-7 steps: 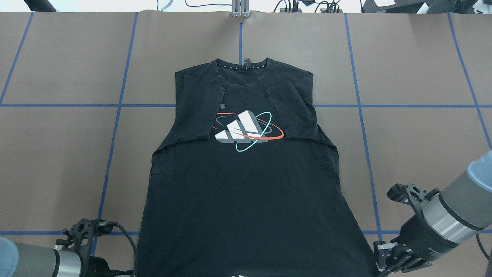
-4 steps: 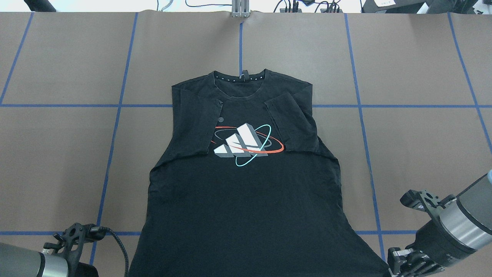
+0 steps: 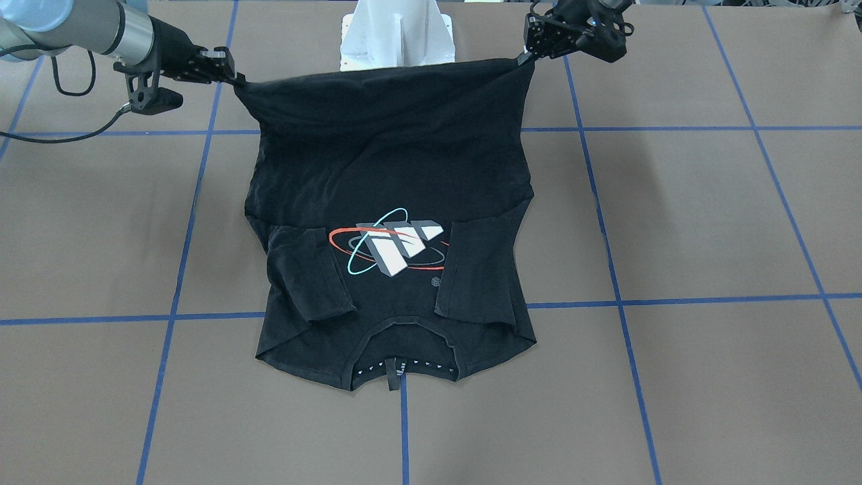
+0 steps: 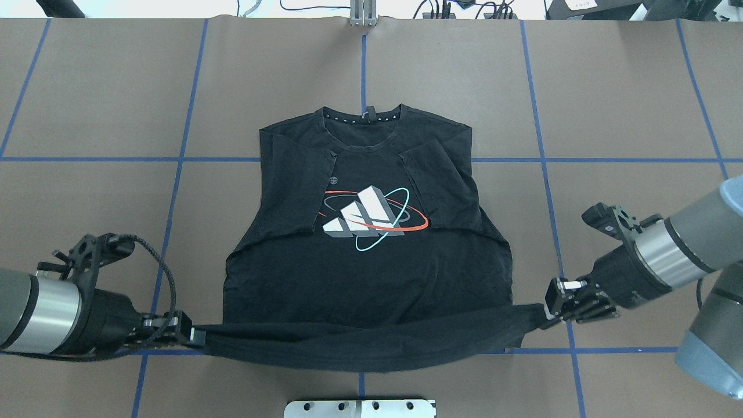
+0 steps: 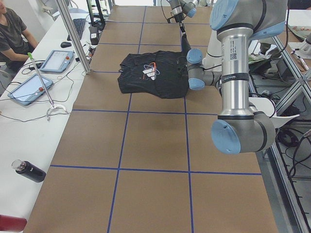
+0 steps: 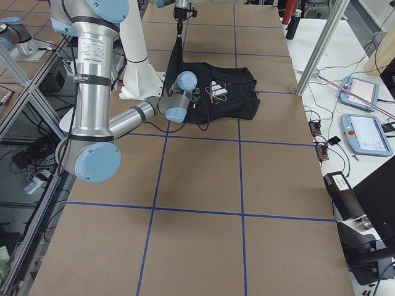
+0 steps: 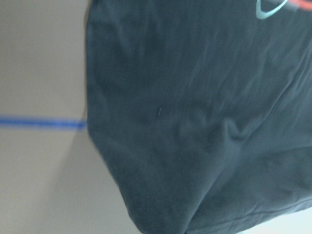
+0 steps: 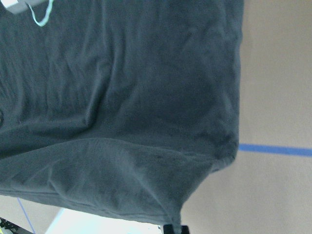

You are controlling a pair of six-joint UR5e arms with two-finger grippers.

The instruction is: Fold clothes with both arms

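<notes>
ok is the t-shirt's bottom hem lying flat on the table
No, the left gripper and right gripper each pinch a bottom corner of the black T-shirt, holding its hem up off the table.

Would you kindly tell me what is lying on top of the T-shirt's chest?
A folded-in sleeve lies on each side of the logo on the T-shirt. The chest fabric under both sleeves is hidden.

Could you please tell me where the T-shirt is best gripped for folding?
Grip the T-shirt at both corners of its hem, each tool coming in from its own outer side. The hem is a free straight edge, taut between the left tool and right tool pinching it.
</notes>
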